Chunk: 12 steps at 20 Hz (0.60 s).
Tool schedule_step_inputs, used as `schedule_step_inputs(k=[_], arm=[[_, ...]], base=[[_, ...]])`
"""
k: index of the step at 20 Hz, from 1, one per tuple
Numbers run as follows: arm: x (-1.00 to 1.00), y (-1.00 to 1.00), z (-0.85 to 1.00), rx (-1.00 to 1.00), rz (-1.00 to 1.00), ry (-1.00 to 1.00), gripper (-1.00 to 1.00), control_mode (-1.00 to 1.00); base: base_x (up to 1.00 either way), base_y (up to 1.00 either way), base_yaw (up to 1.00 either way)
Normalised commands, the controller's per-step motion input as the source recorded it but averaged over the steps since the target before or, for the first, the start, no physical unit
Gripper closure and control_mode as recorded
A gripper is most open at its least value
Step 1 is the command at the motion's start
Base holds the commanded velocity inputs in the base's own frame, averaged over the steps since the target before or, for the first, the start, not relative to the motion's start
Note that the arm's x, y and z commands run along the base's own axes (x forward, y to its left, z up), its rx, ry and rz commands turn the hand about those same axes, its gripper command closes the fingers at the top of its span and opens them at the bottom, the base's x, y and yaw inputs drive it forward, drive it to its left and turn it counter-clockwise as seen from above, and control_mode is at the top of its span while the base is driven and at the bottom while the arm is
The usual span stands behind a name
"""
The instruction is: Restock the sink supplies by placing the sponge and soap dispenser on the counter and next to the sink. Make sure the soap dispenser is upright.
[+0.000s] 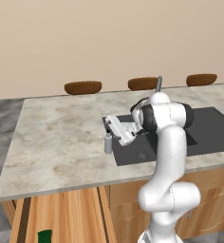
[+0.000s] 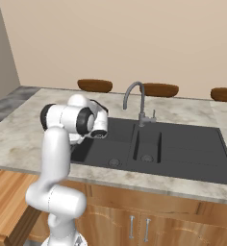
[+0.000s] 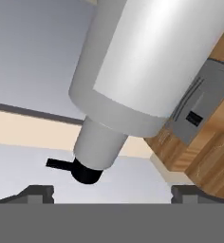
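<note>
The soap dispenser (image 1: 108, 143) stands straight up on the counter (image 1: 61, 137), right by the left edge of the dark sink (image 1: 206, 130). The robot's gripper (image 1: 107, 124) is just above the bottle's top. In the hand view the grey bottle (image 3: 133, 71) looks very big and close, with the two fingertips (image 3: 35, 193) spread wide apart, so the gripper is open. The sponge (image 1: 44, 236) lies in the open wooden drawer.

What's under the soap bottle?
The soap dispenser stands upright on the counter, just beside the sink. Its base covers the spot right underneath, so that can't be seen.
</note>
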Motion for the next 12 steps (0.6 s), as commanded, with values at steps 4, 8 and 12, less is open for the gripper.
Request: schedule_step_inputs(k=[4, 8, 12], arm=[[-0.84, 0.0, 0.76, -0.03, 0.0, -0.26, -1.0, -1.0], [-0.99, 0.08, 0.72, -0.11, 0.0, -0.38, -1.0, -1.0], [-0.95, 0.39, 0.42, -0.24, 0.01, -0.39, -1.0, -1.0]], base=[[0.0, 0.0, 0.0], [0.0, 0.0, 0.0], [0.0, 0.0, 0.0]])
